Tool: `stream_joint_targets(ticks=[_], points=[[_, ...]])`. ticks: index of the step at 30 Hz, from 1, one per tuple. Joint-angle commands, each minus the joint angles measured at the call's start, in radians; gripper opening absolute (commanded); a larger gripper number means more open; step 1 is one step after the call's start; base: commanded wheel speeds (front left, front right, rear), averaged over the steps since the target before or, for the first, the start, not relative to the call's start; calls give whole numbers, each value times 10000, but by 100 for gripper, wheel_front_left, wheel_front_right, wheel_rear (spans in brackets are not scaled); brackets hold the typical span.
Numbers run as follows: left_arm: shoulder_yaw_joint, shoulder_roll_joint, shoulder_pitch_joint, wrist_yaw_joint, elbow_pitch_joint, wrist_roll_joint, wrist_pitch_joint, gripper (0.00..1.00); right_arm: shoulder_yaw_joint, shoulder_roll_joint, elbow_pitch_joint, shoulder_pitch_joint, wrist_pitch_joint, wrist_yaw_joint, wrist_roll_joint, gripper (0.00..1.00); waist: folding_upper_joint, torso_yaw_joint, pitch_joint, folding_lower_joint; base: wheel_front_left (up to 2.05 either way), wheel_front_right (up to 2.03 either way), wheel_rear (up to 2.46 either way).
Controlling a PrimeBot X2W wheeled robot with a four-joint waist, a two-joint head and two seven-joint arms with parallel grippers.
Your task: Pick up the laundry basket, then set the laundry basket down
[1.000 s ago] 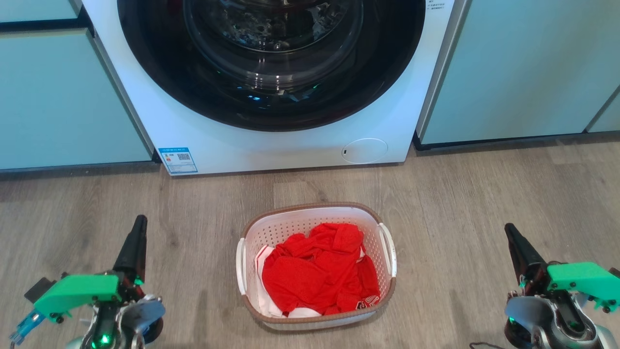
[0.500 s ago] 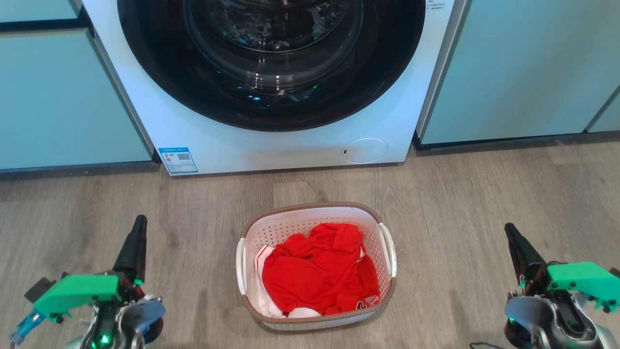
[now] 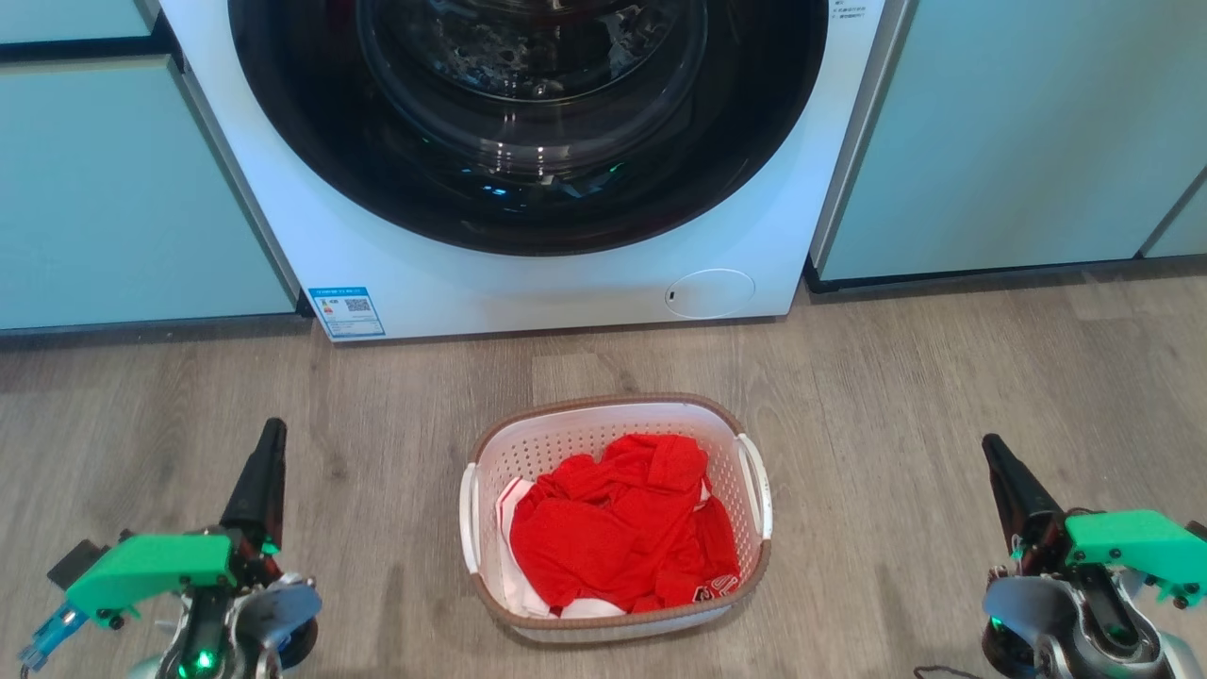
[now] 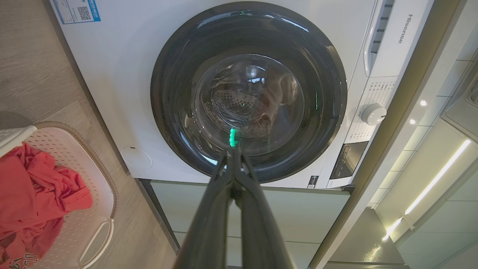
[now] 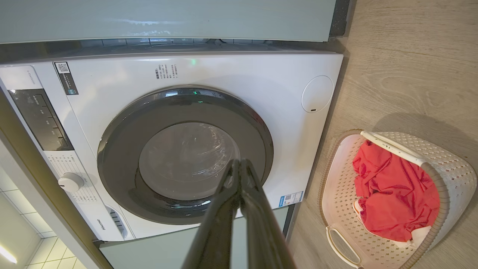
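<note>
So the laundry basket is sitting on the wood floor right in front of the washing machine, about centered on the door, with a gap of bare floor between them. It's got a pile of red clothes in it with a bit of white peeking out underneath. From the head cam you get the layout: left gripper off to one side of the basket, right gripper off to the other, both well apart from it and touching nothing. Hard to read the fingers from up there since each one just looks like a single dark spike. The wrist cams sort that out: the left gripper has its two fingers pinched together at the tips with nothing between them, and so does the right gripper. The wrist cams also take in the upper part of the machine, with the dial and the Hisense lettering, and they catch the basket from the side, so the perforated wall and a white handle come out nice and clear.
</note>
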Motion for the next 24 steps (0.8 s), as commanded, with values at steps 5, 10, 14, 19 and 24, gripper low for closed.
stream_joint_targets(ticks=[5, 10, 14, 19, 24], points=[[371, 90, -547, -67, -291, 99, 83, 0, 163, -74, -349, -478, 95, -15, -110, 0, 0, 0, 0, 0, 0, 0, 0], [371, 90, -547, -67, -291, 99, 83, 0, 163, -74, -349, -478, 95, -15, -110, 0, 0, 0, 0, 0, 0, 0, 0], [-27, -17, 78, 10, 188, -4, -7, 100, 26, 31, 196, 61, -9, 0, 0, 100, 0, 0, 0, 0, 0, 0, 0], [-90, -61, 299, 9, 383, 62, -106, 100, 148, 69, 432, 201, -108, 0, -41, 100, 0, -2, 1, 0, 0, 0, 0], [-140, -56, 334, 7, 293, 146, -224, 100, 249, 64, 393, 194, -225, -1, -104, 100, 0, -6, -1, 0, 0, 0, 0]])
